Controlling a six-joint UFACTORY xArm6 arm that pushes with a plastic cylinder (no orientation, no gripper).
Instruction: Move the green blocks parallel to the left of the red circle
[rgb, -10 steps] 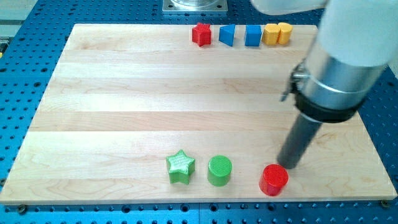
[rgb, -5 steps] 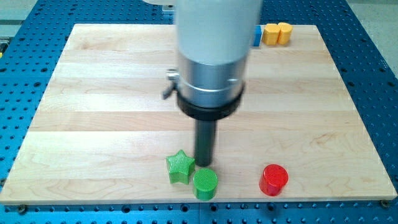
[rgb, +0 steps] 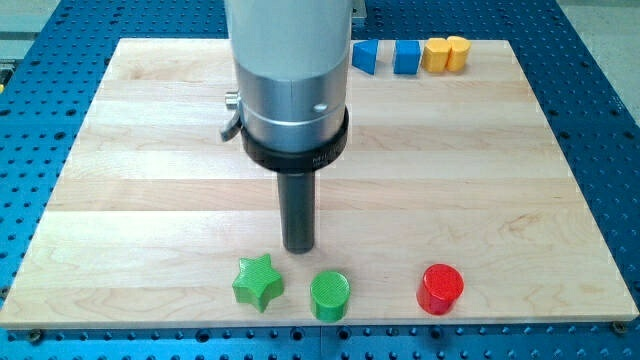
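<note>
The red circle block lies near the board's bottom edge, right of centre. The green circle block lies to its left, close to the bottom edge. The green star block lies further left, at about the same height. My tip is just above the gap between the two green blocks, a little above them and touching neither. The arm's wide grey body covers the upper middle of the board.
Along the top edge stand a blue block, a second blue block and two yellow blocks. The wooden board sits on a blue perforated table; the green circle is close to the board's bottom edge.
My tip swept from beside the red circle leftwards. The green circle was pushed down and left; the green star then slid left and slightly down. The red star is now hidden by the arm.
</note>
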